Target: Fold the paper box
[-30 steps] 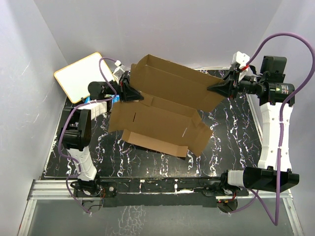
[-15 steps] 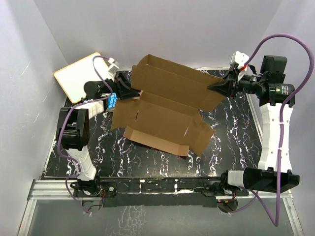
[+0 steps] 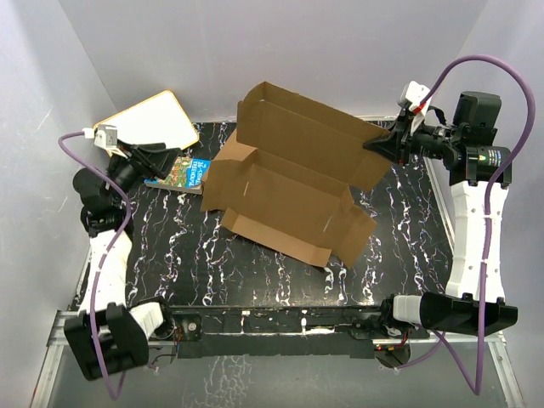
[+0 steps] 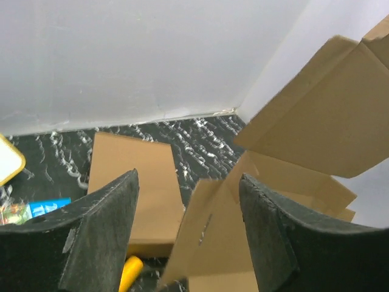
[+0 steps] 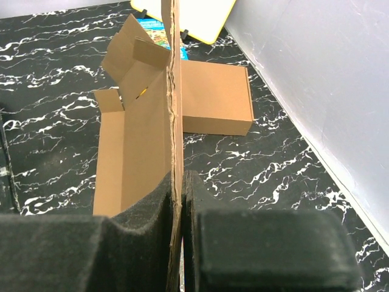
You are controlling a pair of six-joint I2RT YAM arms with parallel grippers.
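Black marbled table [image 3: 212, 276] fills a white-walled cell; at its centre lies the paper box [image 3: 280, 204], rear panel raised; the right gripper [image 3: 375, 146] pinches that panel's edge; the left gripper [image 3: 164, 157] hangs spread, empty, well apart; a steady pinch would likely help the creasing; all the views show part of a flat brown box [image 5: 216, 97] behind.

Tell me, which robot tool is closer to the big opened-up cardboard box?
The right one. The right tool is clamped on the paper box's raised flap at its right end. The left tool is open, off the box's left side, not touching it.
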